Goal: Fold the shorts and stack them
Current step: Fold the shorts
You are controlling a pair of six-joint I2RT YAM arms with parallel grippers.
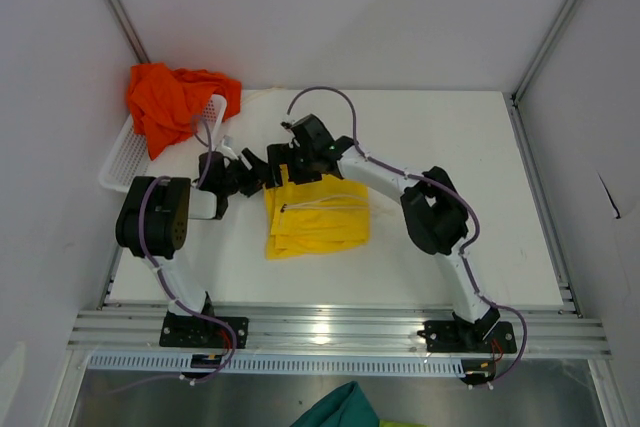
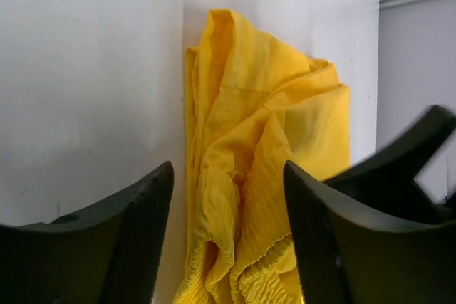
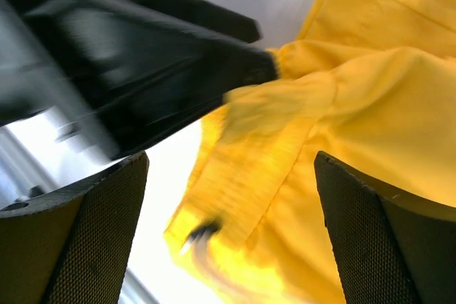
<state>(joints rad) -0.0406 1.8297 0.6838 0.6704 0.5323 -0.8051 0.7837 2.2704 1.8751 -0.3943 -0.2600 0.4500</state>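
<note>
The yellow shorts [image 1: 316, 215] lie roughly folded on the white table, white drawstrings [image 1: 325, 204] on top. Both grippers meet at their far left corner. My left gripper [image 1: 266, 175] is open, and in its wrist view the gathered waistband [image 2: 235, 197] lies between its fingers [image 2: 142, 218]. My right gripper [image 1: 300, 165] is open just above the same corner; yellow fabric [image 3: 299, 147] fills the gap between its pads [image 3: 100, 233], and the left gripper [image 3: 142, 48] shows blurred at upper left. The orange-red shorts [image 1: 170, 97] sit bunched in the basket at far left.
A white mesh basket [image 1: 122, 159] stands at the table's far left edge, against the wall. A teal-green cloth [image 1: 345, 409] lies below the front rail. White walls and aluminium posts close in the table on three sides.
</note>
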